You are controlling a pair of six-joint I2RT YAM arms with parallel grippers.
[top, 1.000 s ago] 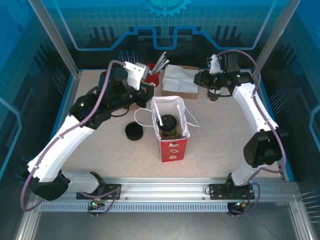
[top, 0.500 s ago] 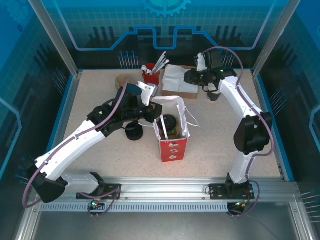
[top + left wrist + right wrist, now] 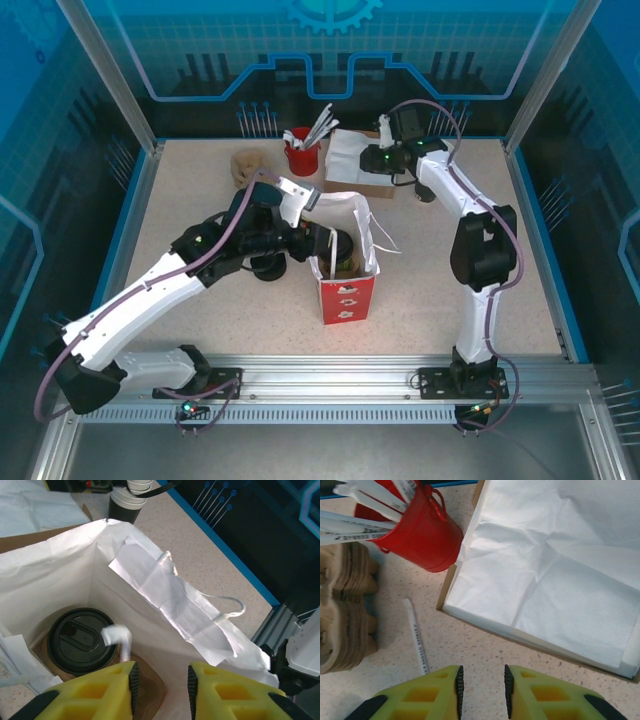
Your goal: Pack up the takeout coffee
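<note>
At left, over the mouth of the bag (image 3: 150,580) with the left claw (image 3: 161,672), come across from beside the red bucket (image 3: 422,535) within the last second; jaws just loosened from tight, now parted with nothing between the pads. Down in the bag, upright on the bottom, the coffee cup (image 3: 80,640) with its black lid on, and against that lid a short white bent piece (image 3: 117,637), most likely let go just now. Means the main job looks done: cup already packed, extras going in. Further right, across to the box of napkins (image 3: 545,580) with the right claw (image 3: 481,680), come down and a little left from near the cup stack; hovering above the bare counter (image 3: 475,650) just short of the box edge, jaws a little apart and empty. Probably lining up for a napkin; nothing gripped yet. Worth lifting the left claw straight up, clear of the bag's handle (image 3: 225,605).
</note>
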